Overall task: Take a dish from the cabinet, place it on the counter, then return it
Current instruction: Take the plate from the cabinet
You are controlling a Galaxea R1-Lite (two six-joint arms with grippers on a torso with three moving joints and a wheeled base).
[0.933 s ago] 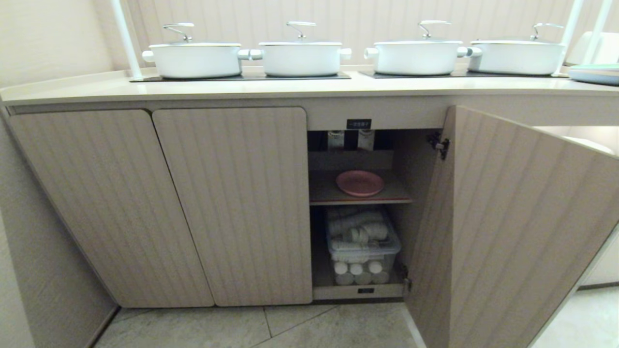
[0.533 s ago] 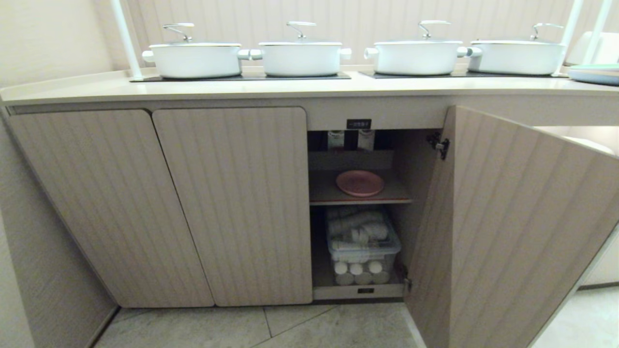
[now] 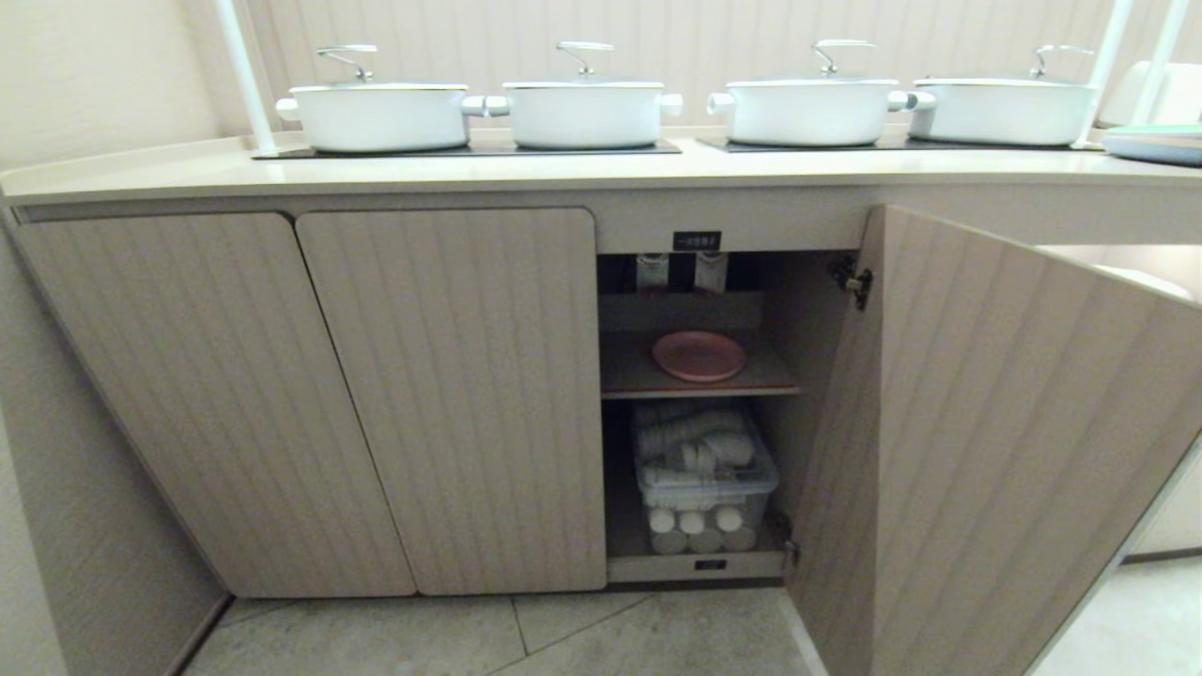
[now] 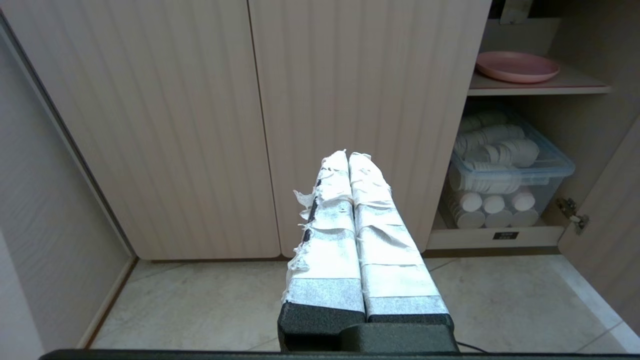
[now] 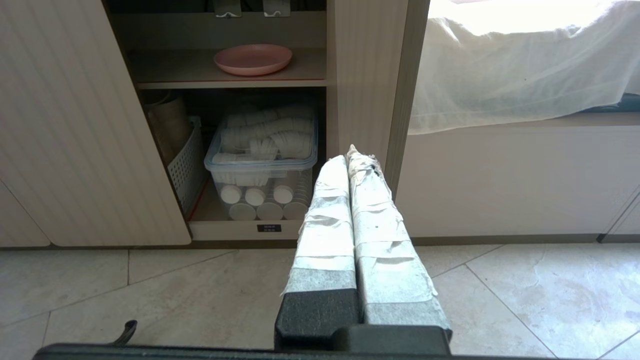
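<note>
Pink dish [image 3: 700, 356] flat on inner shelf of cabinet [image 3: 697, 310], door swung wide. Counter [image 3: 582, 169] above. Left gripper [image 4: 348, 156], right gripper [image 5: 348, 152]: fingers pressed together, empty, low before cabinet.

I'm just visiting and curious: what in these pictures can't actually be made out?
- Black label above the cabinet opening, head view: characters too small to read.
- Stacked plates on the counter, head view: cut off by the right edge.
- White items in the clear bin, head view: too blurred to identify.
- Cabinet's upper back, right wrist view: lost in shadow.
</note>
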